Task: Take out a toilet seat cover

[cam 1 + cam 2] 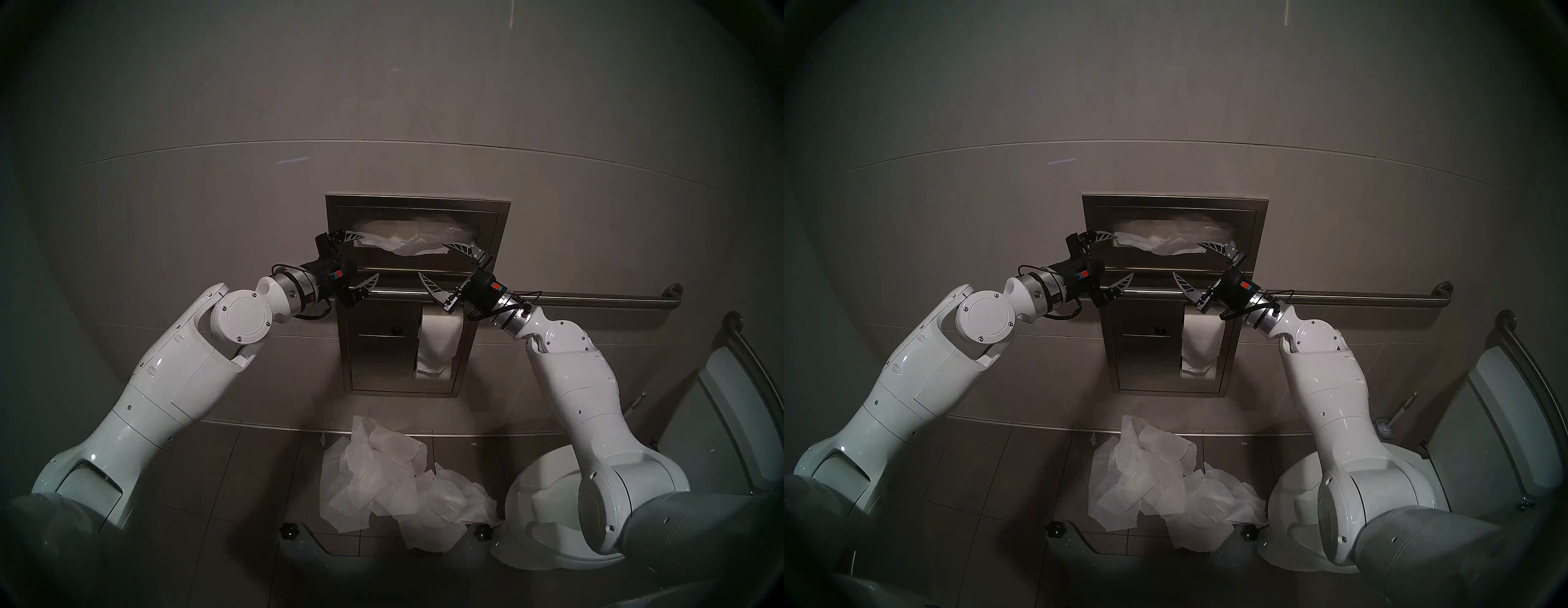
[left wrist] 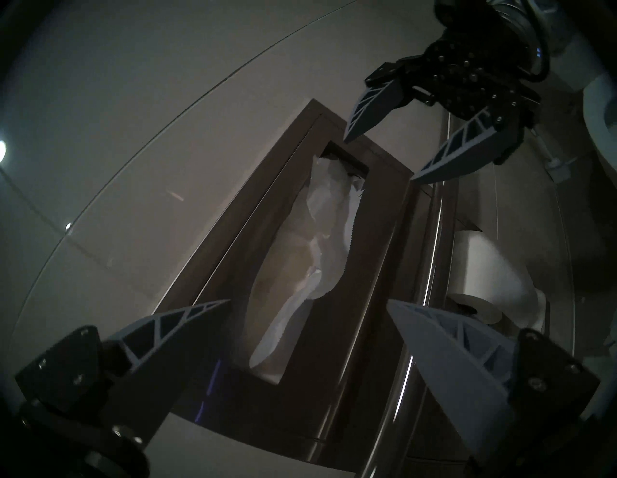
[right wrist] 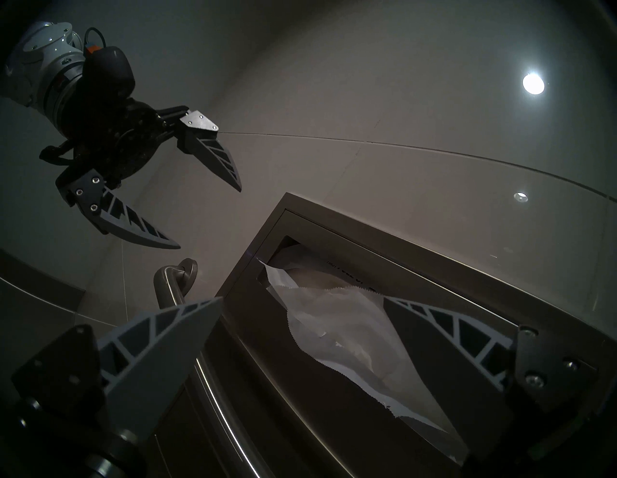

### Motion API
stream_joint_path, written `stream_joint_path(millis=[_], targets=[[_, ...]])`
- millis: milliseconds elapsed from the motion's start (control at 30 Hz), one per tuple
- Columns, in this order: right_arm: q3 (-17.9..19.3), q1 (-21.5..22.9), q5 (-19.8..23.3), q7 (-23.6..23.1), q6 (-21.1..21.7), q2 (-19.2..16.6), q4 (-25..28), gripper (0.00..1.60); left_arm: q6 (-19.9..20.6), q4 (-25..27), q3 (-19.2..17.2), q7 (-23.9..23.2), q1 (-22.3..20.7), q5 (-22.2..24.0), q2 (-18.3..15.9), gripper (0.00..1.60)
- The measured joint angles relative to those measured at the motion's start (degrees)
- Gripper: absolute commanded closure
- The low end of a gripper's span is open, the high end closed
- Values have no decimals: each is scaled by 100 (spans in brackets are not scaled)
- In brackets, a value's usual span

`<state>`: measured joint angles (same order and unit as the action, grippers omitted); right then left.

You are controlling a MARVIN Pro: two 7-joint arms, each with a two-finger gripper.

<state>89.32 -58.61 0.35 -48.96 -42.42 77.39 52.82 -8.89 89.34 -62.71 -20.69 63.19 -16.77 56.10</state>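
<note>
The toilet seat cover is a thin, creased white sheet sticking out of the slot of a steel wall dispenser. My left gripper is open and empty at the slot's left end. My right gripper is open and empty at the slot's right end. Neither touches the sheet. In the left wrist view the sheet lies ahead between my open fingers. In the right wrist view the sheet hangs out with a serrated edge, and the right finger's tip overlaps it.
A steel grab bar runs across the wall just below the slot, under both grippers. A toilet paper roll hangs in the dispenser's lower part. A heap of wrinkly white sheets lies on the floor. The toilet stands at lower right.
</note>
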Motion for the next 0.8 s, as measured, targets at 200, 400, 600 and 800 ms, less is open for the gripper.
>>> stream_joint_path(millis=[200,400,600,800], targets=[[51,223,0,0,4,-80,-344,0,-237,-518,-4,-114,-236,-154,185,0],[77,377,22,-11,-43,-106,-702,0,-513,-1116,-15,-110,-450,-232,397,0],[81,495,51,-50,-130,-94,-963,0,-794,-1572,-10,-104,-651,-233,575,0],[86,615,87,-134,-242,-68,-1132,0,-1097,-1927,-3,-102,-838,-222,720,0]])
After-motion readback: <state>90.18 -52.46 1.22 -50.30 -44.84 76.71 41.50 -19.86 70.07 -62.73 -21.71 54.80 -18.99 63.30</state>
